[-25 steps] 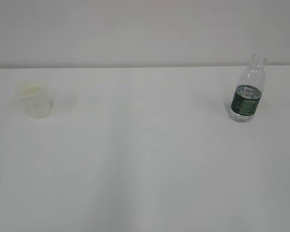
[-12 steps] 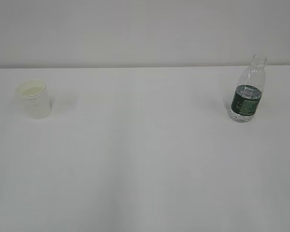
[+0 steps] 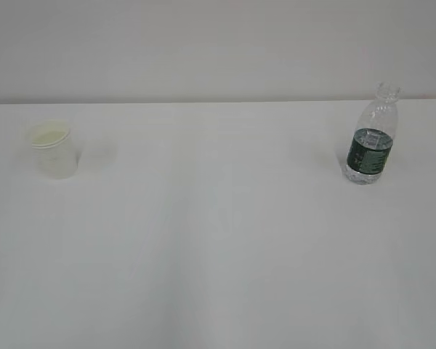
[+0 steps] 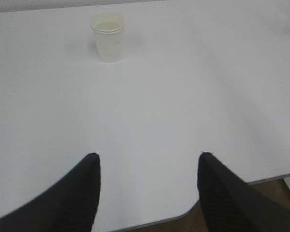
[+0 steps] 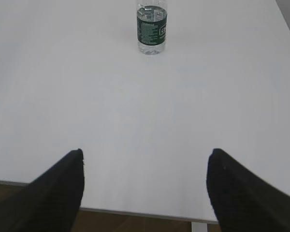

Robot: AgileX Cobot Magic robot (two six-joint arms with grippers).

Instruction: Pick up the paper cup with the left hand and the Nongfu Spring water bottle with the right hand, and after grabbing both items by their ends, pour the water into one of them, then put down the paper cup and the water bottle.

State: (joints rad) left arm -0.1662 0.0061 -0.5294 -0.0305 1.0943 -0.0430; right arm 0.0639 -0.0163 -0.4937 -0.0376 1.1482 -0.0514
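1. The left pincer (image 4: 147, 166) hovers high over the tabletop (image 3: 218, 240) near its front edge, fingers apart, empty.
2. The paper cup (image 4: 108, 36) stands upright well ahead of it.
3. The right pincer (image 5: 145, 166), spread wide and empty, points at the Nongfu Spring water bottle (image 5: 152, 29), upright and far across the tabletop from the cup.

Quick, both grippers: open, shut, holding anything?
Left black two-finger gripper: open, empty, well short of the small white paper cup.
Right black gripper: open, empty, well short of the clear ribbed green-labelled bottle.
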